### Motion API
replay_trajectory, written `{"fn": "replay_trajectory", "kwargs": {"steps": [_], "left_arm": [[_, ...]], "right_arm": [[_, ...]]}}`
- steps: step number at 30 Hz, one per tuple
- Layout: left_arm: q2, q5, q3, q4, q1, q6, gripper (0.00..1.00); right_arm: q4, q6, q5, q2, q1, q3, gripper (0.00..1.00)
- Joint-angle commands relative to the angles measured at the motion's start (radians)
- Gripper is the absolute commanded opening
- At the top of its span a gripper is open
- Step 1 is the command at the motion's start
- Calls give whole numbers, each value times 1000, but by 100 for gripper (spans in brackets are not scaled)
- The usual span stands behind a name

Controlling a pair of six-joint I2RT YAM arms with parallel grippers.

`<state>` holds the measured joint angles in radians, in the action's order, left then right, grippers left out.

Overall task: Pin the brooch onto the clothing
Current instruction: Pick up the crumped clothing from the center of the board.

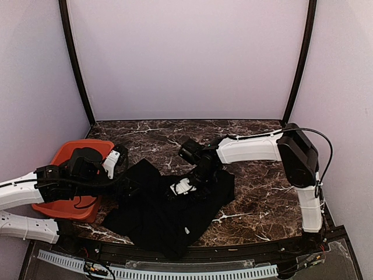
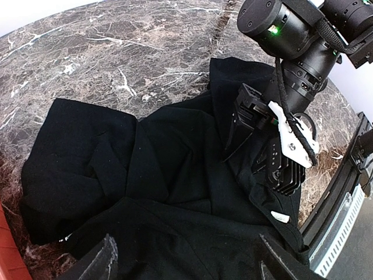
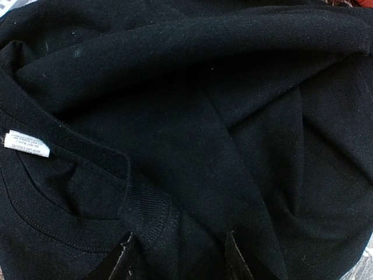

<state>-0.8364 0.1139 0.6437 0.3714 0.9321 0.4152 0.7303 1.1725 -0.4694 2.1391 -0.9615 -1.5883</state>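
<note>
The black T-shirt [image 1: 166,219] is lying crumpled at the table's [image 1: 256,201] near middle. I'm holding the left gripper [image 2: 186,259] wide open by its left edge. The right gripper [image 3: 178,256] is straddling a collar fold, and I cannot tell whether it is pinching.

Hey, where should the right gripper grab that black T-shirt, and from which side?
Take the T-shirt by its ribbed collar, near the white label, coming down at a slant from the far side. The neckband there is folded up into a thick ridge, likely firmer than the loose flat cloth around it, and the right gripper has a finger on each side of that fold.
</note>
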Motion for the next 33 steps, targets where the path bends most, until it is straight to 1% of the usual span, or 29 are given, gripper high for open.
{"fn": "replay_trajectory", "kwargs": {"steps": [1,4,6,7,8,9,13,14,17,18,20,23,26,29,33], "left_arm": [[-7,-1,-21,-4,-5,13,79],[-8,-3,-17,-3,-5,10,79],[-11,-5,-16,-2,-5,10,79],[-12,-10,-16,-3,-5,10,79],[-15,-13,-14,-3,-4,8,80],[-16,-22,-15,-6,-5,6,80],[-34,-96,-14,-43,-5,-23,81],[-47,-119,-13,-52,-5,-35,86],[-85,-191,-15,-114,3,-58,93],[-108,-199,-16,-130,7,-71,96],[-157,-210,-16,-191,23,-92,98],[-256,-186,37,-220,60,-122,99],[-417,-137,136,-200,103,-194,99],[-565,-86,260,-191,141,-233,99],[-681,-34,354,-191,149,-232,99]], "right_arm": [[-9,1,9,7,1,11,48],[-8,-5,13,19,1,8,43],[-8,-7,13,23,1,6,35],[-9,-8,12,23,1,3,26],[-7,-10,14,20,1,0,8],[-8,-17,19,16,1,-4,0],[-7,-67,36,-38,16,-24,0],[-8,-97,31,-57,29,-34,0],[-25,-199,6,-134,80,-44,0],[-46,-238,12,-157,98,-30,0],[-96,-287,30,-202,133,21,0],[-180,-374,88,-246,188,92,0],[-234,-455,105,-264,234,124,0],[-289,-494,147,-274,254,162,0],[-326,-516,195,-272,271,195,0]]}}
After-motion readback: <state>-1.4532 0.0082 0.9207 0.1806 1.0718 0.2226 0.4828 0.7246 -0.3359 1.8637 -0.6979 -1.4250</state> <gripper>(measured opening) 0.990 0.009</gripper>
